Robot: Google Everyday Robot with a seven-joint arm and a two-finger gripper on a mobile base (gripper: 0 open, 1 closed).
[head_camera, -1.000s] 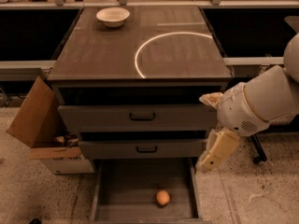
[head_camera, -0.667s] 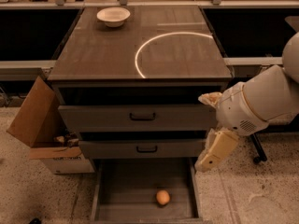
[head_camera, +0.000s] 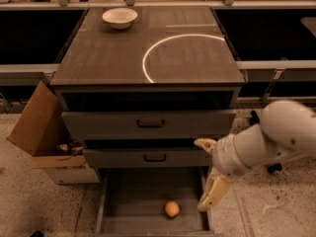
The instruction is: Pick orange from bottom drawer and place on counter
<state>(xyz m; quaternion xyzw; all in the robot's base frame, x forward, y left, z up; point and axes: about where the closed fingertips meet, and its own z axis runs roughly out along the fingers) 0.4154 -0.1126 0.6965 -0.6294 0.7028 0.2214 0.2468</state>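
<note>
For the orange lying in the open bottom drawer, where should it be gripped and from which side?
Across its widest middle, coming straight down from above. The orange is round, so any finger line works, but it sits low on the bottom drawer floor near the front wall, which likely blocks a sideways reach. The gripper hangs open just right of it, over the drawer's right edge.

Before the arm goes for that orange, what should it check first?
1. Bottom drawer pulled open: ok.
2. Orange lying uncovered on the drawer floor: ok.
3. Gripper empty, fingers spread apart: ok.
4. Gripper lined up over the orange: not ok, it sits at the drawer's right edge.
5. Bare room on the counter beside the white bowl: ok.
6. Enough clearance under the middle drawer: cannot tell.
</note>
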